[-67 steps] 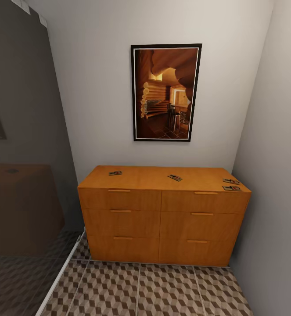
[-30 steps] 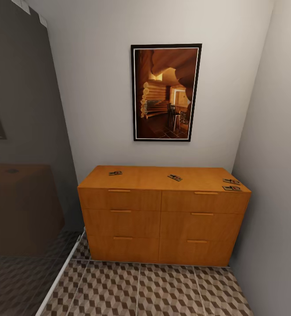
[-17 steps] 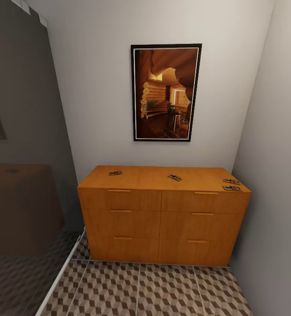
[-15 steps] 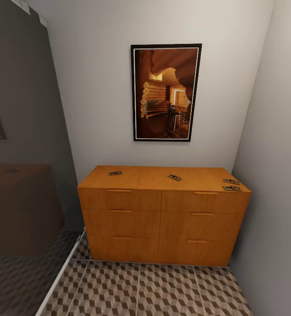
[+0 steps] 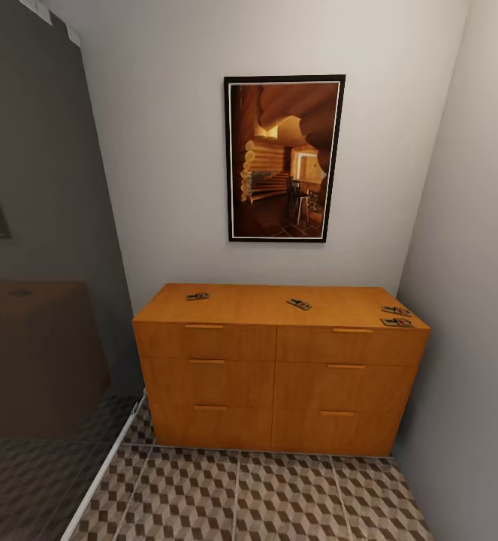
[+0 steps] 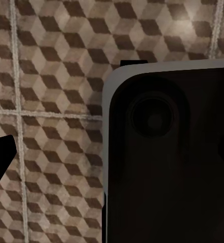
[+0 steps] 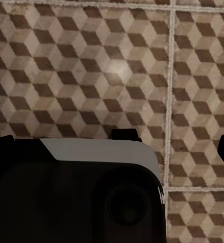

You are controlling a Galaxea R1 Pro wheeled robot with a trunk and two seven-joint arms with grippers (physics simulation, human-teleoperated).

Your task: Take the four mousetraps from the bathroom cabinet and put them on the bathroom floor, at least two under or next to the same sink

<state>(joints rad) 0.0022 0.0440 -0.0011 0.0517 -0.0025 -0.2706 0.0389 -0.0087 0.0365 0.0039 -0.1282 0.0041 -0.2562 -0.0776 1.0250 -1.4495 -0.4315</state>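
Head view, near to far: cube-tile bathroom floor (image 5: pixel 279 496), then the cabinet (image 5: pixel 279 376) with six drawers, four mousetraps on top: one left (image 5: pixel 197 297), one centre (image 5: pixel 299 304), two at the right end (image 5: pixel 396 309) (image 5: pixel 396 322). One framed picture (image 5: pixel 284 158) hangs above. Dark panel (image 5: pixel 38 225) at left. Can't tell either gripper's jaw state.

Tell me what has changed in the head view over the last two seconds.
Nothing visibly changed. The four mousetraps lie on top of the cabinet as before, its drawers shut, and the view has not shifted.
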